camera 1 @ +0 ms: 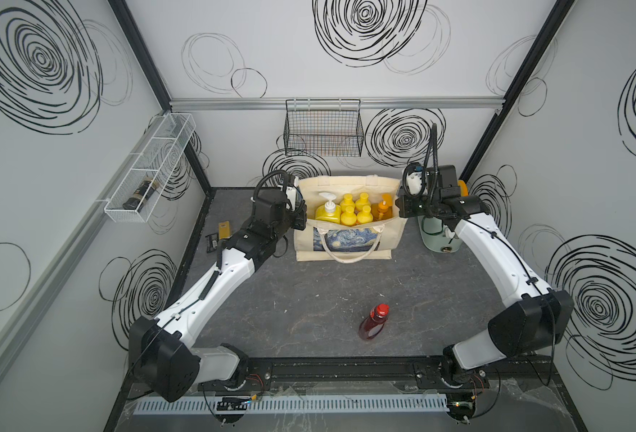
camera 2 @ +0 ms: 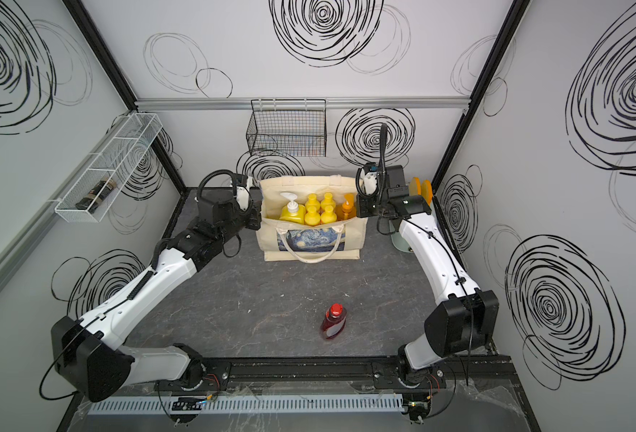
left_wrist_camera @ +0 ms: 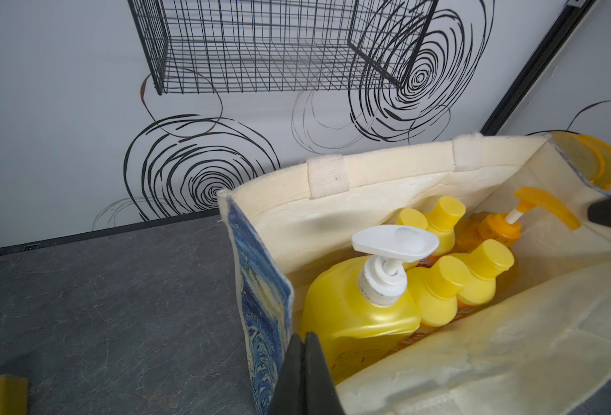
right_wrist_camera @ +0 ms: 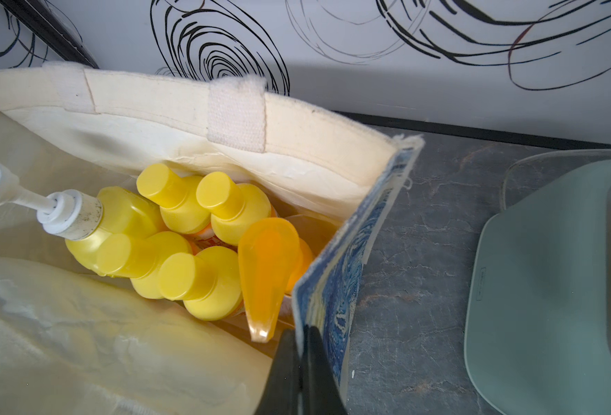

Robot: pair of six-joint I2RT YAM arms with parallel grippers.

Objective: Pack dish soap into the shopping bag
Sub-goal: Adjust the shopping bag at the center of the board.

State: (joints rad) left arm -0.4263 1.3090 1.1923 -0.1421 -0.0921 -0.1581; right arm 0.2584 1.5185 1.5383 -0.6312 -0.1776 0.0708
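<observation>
The left fingers [left_wrist_camera: 317, 366] are pinching the left end wall of the shopping bag [camera 1: 309, 247], apparently holding its mouth wide around six dish soap bottles [camera 1: 347, 216] standing inside. The dark-red bottle [camera 1: 375, 322] is sitting on the table [camera 1: 290, 299], well apart on the near side, while the right fingers [right_wrist_camera: 316, 373] are pinching the bag's right end wall likewise.
</observation>
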